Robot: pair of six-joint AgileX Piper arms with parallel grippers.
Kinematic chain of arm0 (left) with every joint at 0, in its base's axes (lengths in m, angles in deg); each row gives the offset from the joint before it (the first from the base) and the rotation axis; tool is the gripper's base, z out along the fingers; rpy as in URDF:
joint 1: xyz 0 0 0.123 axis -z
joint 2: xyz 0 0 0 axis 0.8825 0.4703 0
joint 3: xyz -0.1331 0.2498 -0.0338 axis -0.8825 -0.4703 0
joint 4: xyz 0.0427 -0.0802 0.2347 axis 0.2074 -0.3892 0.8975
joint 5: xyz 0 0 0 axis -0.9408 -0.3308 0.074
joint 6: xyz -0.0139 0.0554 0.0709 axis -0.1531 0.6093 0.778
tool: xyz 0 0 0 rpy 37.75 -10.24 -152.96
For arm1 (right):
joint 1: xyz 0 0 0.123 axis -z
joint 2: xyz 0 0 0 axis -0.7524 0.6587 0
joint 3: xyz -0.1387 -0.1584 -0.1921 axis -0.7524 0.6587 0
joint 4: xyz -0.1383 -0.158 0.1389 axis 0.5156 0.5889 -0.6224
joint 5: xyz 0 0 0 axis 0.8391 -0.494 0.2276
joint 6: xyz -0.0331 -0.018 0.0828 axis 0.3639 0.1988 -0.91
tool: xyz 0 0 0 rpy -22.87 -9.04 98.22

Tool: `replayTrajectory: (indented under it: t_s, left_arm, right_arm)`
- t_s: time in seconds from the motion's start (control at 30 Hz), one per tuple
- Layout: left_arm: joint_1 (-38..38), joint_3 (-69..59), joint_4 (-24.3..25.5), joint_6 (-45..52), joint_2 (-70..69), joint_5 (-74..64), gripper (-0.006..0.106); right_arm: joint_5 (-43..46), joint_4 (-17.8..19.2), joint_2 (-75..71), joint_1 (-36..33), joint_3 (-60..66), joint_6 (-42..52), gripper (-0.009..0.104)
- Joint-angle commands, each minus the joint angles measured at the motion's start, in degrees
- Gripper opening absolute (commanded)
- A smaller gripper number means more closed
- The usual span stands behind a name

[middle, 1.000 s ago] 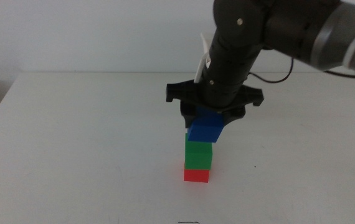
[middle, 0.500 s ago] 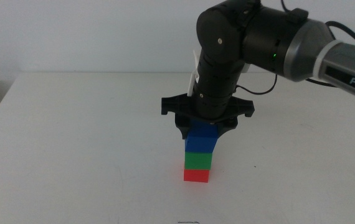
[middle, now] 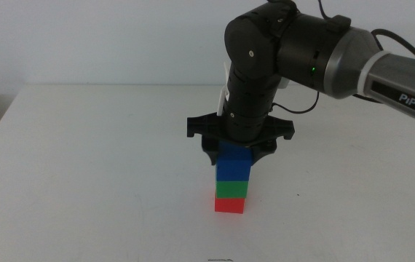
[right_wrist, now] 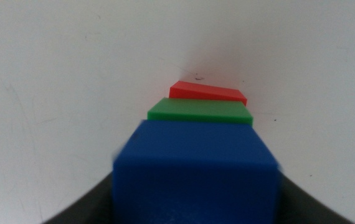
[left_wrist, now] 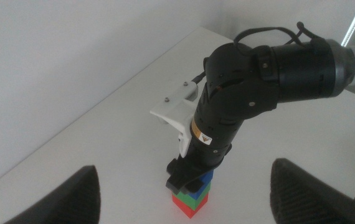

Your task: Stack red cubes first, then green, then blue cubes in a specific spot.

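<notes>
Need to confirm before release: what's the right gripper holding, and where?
The right gripper is letting go of the blue cube at its upper sides, seated on the green cube. The left gripper holds nothing.

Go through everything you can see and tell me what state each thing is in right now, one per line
red cube: flat on the table, bottom of the stack.
green cube: sitting on the red cube, middle of the stack.
blue cube: on top of the green cube, between the jaws.
right gripper: letting go of the blue cube, above the stack.
left gripper: open, raised off to the side, holding nothing.
</notes>
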Motion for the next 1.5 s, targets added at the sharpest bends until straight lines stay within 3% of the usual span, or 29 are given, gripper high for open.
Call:
replayTrajectory:
  t_s: [0.0, 0.1, 0.23, 0.63, 0.93, 1.23, 1.47]
  left_arm:
    - [0.01, 1.27, -3.11, -0.12, -0.48, -1.94, 0.093]
    - [0.01, 1.27, -3.11, -0.12, -0.48, -1.94, 0.093]
    - [0.01, 1.27, -3.11, -0.12, -0.48, -1.94, 0.093]
    - [0.01, 1.33, -3.11, -0.12, -0.48, -1.94, 0.093]
    - [0.01, 1.33, -3.11, -0.12, -0.48, -1.94, 0.093]
    - [0.01, 1.33, -3.11, -0.12, -0.48, -1.94, 0.093]
    - [0.01, 1.33, -3.11, -0.12, -0.48, -1.94, 0.093]
  right_arm:
    - [-0.73, 0.5, -2.53, -0.04, -1.5, -0.06, 0.061]
    - [-0.09, 0.5, -2.59, -0.04, -1.5, 0.11, 0.08]
    - [-0.31, 0.29, -2.7, -0.04, -2.75, 0.17, 0.094]
    - [-3.25, 0.09, -7.65, -0.04, -4.67, 1.4, 0.094]
    - [-2.97, 0.74, -17.44, 1.08, -4.19, 7.73, 0.094]
    - [-1.63, 0.99, -28.36, 9.38, -2.34, 18.08, 0.094]
    - [11.82, 0.94, -41.05, 22.66, 12.1, 22.18, 0.094]
